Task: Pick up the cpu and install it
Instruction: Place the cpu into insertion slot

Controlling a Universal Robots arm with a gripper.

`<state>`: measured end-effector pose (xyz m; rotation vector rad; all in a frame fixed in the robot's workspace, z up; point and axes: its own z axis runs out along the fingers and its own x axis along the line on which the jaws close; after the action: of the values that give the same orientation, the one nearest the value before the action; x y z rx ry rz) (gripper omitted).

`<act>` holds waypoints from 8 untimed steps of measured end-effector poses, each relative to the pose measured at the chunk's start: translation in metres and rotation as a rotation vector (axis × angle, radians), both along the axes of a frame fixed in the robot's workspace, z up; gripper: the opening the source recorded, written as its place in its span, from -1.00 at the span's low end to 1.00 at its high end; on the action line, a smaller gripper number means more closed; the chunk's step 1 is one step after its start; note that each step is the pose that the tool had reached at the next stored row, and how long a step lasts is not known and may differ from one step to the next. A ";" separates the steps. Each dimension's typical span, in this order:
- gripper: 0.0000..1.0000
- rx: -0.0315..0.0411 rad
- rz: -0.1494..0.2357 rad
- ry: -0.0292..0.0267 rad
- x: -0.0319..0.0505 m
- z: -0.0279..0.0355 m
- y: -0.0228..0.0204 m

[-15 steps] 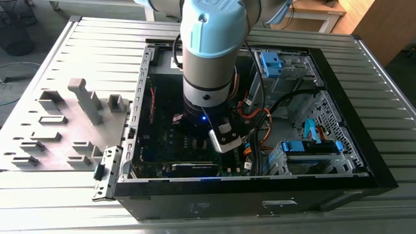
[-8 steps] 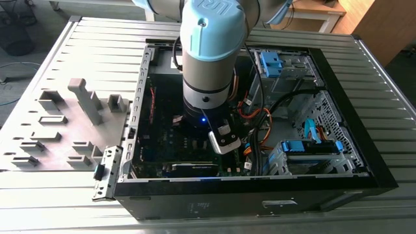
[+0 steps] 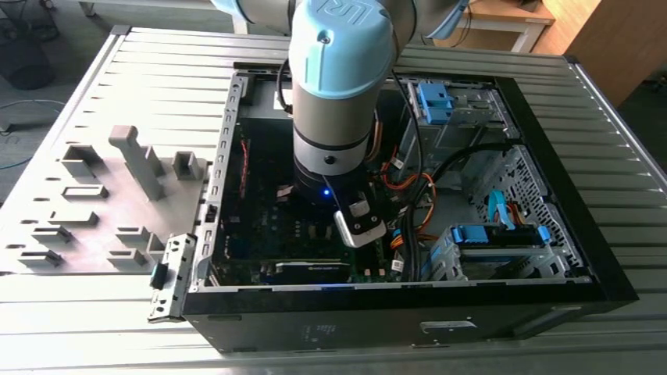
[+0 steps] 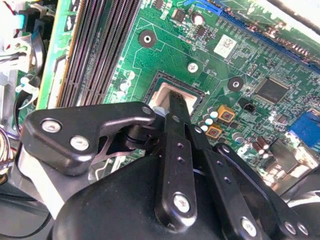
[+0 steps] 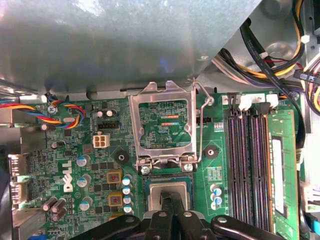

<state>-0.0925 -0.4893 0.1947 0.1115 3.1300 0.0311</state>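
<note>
First wrist view: gripper (image 5: 171, 200) fingers drawn together, nothing clamped between them, tips down on the cpu (image 5: 170, 188). The cpu lies flat in the motherboard socket, next to the hinge of the swung-open retention frame (image 5: 162, 125).

Robotics lab workbench
An open computer case (image 3: 396, 324) lies on a ribbed aluminium table (image 3: 167, 70); beside the case sits a grey fixture plate (image 3: 94, 211), above it a robot arm (image 3: 333, 86), behind it wooden furniture (image 3: 599, 39)
</note>
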 end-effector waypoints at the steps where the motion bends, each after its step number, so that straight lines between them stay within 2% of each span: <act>1: -0.79 -0.0001 0.000 0.0000 0.0000 0.0000 0.0000; 8: -0.79 -0.0001 0.000 0.0000 0.0000 -0.0006 0.0000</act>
<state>-0.0925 -0.4893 0.1941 0.1115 3.1300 0.0310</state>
